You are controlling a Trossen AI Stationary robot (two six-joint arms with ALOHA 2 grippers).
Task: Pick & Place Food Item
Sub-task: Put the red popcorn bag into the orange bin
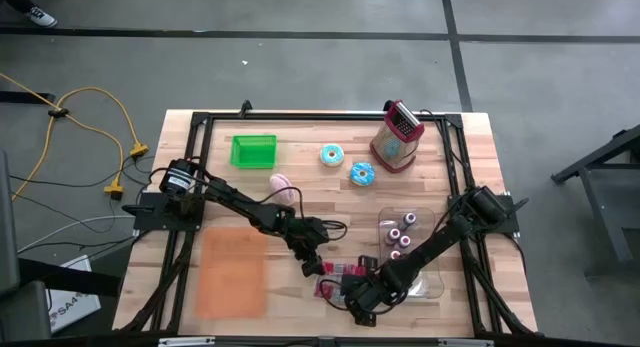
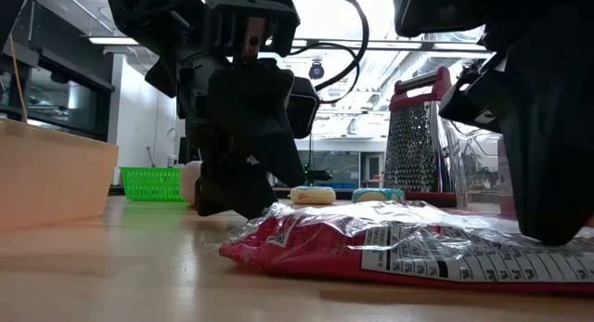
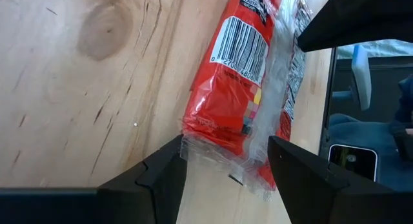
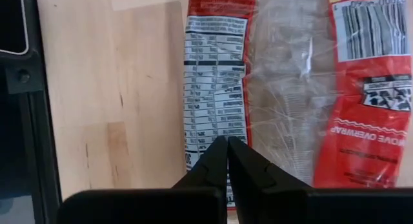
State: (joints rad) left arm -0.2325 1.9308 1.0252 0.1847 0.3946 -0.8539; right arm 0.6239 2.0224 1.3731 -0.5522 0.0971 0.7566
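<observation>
A red snack packet (image 1: 335,277) with a clear middle band lies flat on the wooden table near its front edge. My left gripper (image 3: 226,159) is low at the packet's left end. It is open, with one finger on each side of the clear crimped end (image 3: 222,156). My right gripper (image 4: 227,146) is shut. It points steeply down at the packet's white printed panel (image 4: 206,88). In the low view the right gripper (image 2: 552,229) reaches down to the packet's top (image 2: 399,248). My left gripper's fingers (image 3: 169,164) flank the packet's crimped end; I cannot tell whether they touch it. My right gripper's shut fingertips (image 4: 219,156) come from above onto the white printed panel near one long edge (image 4: 193,143). The packet lies flat on the table.
Farther back stand a green basket (image 1: 253,151), two iced donuts (image 1: 331,155) (image 1: 362,172), a pink item (image 1: 283,185) and a metal grater (image 1: 396,137). A clear tray (image 1: 432,219) with purple pieces is at the right. An orange mat (image 1: 232,272) lies at the front left.
</observation>
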